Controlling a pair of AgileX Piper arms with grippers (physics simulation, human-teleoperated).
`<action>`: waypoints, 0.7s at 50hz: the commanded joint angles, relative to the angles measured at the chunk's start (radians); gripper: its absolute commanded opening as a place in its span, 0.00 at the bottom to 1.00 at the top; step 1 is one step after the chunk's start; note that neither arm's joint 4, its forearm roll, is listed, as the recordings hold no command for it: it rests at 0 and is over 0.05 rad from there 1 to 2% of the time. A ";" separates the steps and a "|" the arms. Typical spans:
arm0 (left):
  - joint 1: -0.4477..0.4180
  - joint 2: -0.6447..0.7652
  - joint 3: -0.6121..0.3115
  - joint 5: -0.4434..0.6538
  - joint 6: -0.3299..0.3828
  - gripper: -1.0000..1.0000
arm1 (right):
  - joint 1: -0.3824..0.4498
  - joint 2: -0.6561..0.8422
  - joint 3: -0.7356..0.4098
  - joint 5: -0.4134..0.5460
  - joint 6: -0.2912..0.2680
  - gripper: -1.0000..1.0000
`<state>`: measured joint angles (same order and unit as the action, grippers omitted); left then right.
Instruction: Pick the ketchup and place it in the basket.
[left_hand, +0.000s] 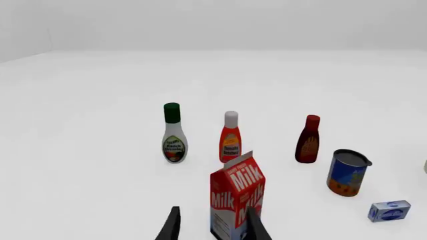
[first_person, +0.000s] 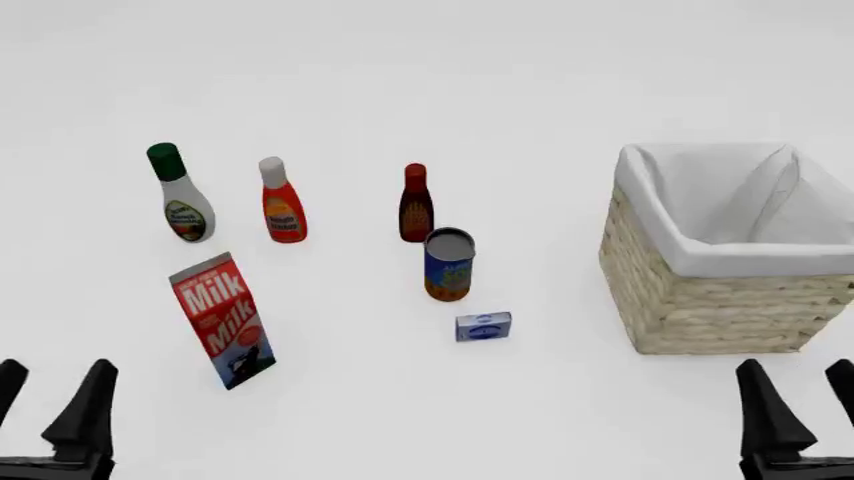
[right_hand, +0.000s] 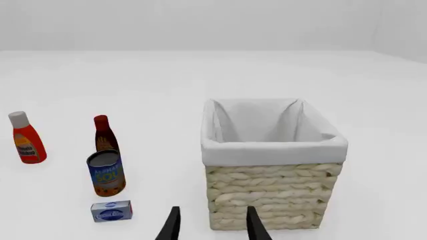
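Ketchup (first_person: 280, 208) stands upright between two other bottles, well apart from the basket (first_person: 694, 300); both grippers, left (first_person: 51, 398) and right (first_person: 801, 400), spread wide, holding nothing

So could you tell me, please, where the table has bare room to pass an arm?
Bare between the small blue box and the woven wicker basket. Crowded on the left among the three bottles, the milk carton and the can.
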<state>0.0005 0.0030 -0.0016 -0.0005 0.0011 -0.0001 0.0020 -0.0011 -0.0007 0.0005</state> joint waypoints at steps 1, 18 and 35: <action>-0.001 0.009 -0.005 0.002 0.021 1.00 | 0.001 0.011 -0.004 -0.004 0.002 1.00; 0.028 0.289 -0.187 0.028 -0.038 1.00 | 0.002 0.012 -0.006 -0.004 0.005 1.00; -0.058 0.412 -0.481 0.229 0.014 1.00 | 0.007 0.044 -0.003 -0.029 -0.007 1.00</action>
<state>-0.0105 0.3330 -0.3238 0.1314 -0.0030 0.0036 0.0279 -0.0051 -0.0155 0.0016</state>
